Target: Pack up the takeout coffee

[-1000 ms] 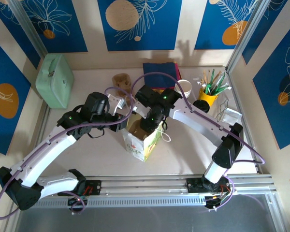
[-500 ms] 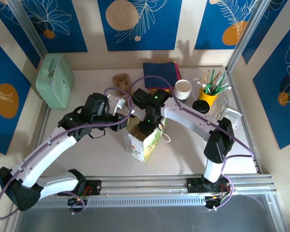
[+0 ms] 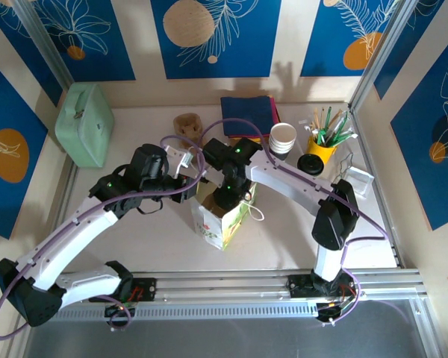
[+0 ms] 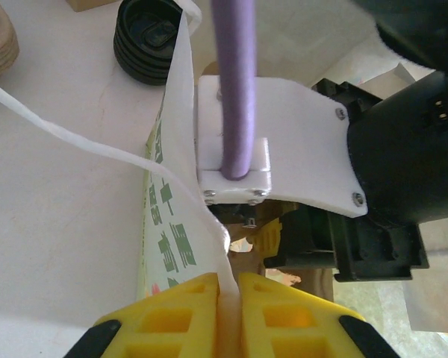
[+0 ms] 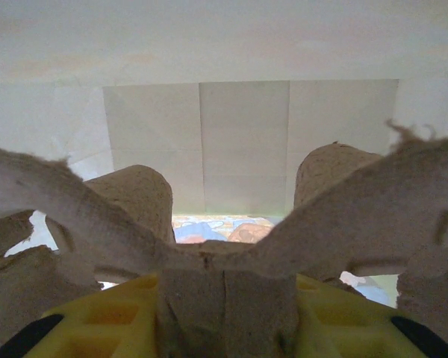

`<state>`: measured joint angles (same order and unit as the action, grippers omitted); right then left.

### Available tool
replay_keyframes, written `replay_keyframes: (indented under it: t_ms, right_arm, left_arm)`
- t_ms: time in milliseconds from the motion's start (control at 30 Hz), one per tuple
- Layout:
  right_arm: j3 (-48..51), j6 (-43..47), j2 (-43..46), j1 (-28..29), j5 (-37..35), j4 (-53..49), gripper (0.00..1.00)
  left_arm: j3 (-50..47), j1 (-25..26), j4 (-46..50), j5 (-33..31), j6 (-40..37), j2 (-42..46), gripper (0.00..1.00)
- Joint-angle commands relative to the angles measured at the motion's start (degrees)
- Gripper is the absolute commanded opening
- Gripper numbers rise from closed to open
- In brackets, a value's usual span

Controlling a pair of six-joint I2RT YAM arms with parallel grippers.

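**A:** What is new since a second ago?

**B:** Our right arm has lowered its gripper into the paper bag (image 3: pixel 220 220). The stack of white cups (image 3: pixel 283 138) that it was partly covering now stands in plain sight beyond the right fingers. The bag itself has not shifted. We read that as the load settling down into the bag, so the packing looks well along.

**A:** And our right gripper (image 5: pixel 224 317)?

**B:** Its fingers are part-way apart and clamped on the middle rib of a pulp carrier (image 5: pixel 209 257). White bag walls rise ahead of the fingertips and above them, so we are inside the bag.

**A:** Left gripper (image 4: pixel 228 298)?

**B:** Its yellow pads (image 4: pixel 172 317) are all but pressed together, pinching the bag's rim paper between them. Our right wrist hangs just beyond those fingertips, in the bag's mouth. We judge this hand is holding the mouth open.

**A:** Where is the takeout coffee?

**B:** We cannot tell. If it rides in the carrier, it is hidden beneath the rib, under our right fingers.
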<state>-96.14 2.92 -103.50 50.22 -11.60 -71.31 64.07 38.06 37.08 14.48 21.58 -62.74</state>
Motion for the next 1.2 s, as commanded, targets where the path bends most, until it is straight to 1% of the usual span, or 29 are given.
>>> replay_keyframes:
  t_ms: [0,500,733,1167]
  right_arm:
    - [1.6,-1.1,-1.9,0.0,-0.1,-0.3,0.36]
    - [3.8,-2.0,-2.9,-0.1,1.6,3.4,0.37]
    - [4.5,-2.0,-4.7,-0.3,1.3,4.3,0.36]
    - [7.1,-0.8,-5.0,-0.2,1.1,5.5,0.37]
  left_arm:
    - [-0.5,0.5,-1.0,1.0,0.4,1.0,0.14]
    - [-0.9,0.5,-1.8,1.4,0.8,1.2,0.14]
    - [-0.9,0.6,-1.9,1.4,0.8,1.0,0.14]
    - [-0.2,0.5,-2.0,0.6,0.6,0.3,0.13]
